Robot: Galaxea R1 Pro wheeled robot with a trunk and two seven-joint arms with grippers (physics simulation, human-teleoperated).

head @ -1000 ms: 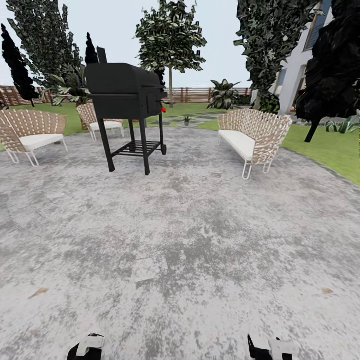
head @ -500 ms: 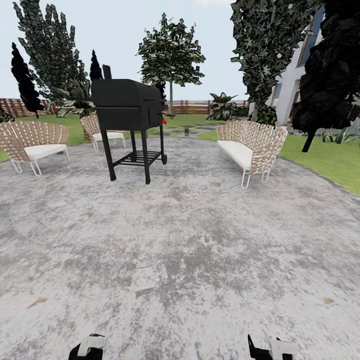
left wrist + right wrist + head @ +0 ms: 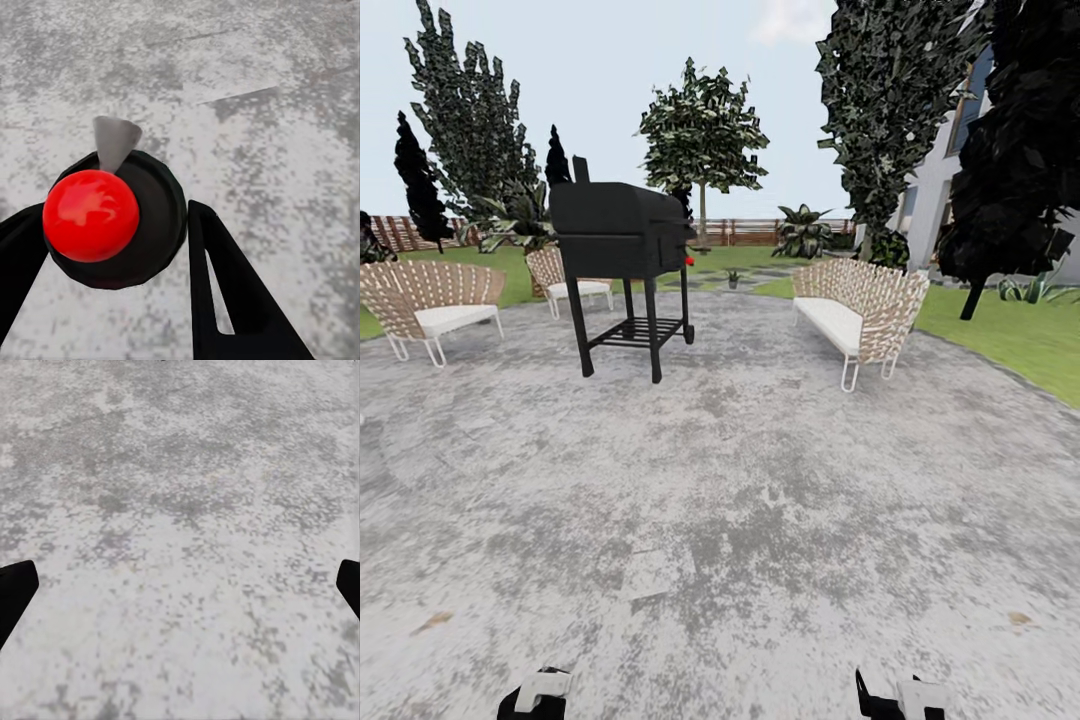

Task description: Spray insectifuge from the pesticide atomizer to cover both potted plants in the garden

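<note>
Small potted plant [image 3: 733, 277] far beyond both grippers

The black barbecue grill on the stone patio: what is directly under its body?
Under the black barbecue grill a slatted lower shelf sits between its legs, above the grey mottled stone patio. Nothing is visible on the shelf; what is inside the closed grill body is hidden.

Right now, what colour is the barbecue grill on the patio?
Black nearly all over; the grill shows best in the head view.

No readable text, label, brand, number or sign stands on anything in these views.
</note>
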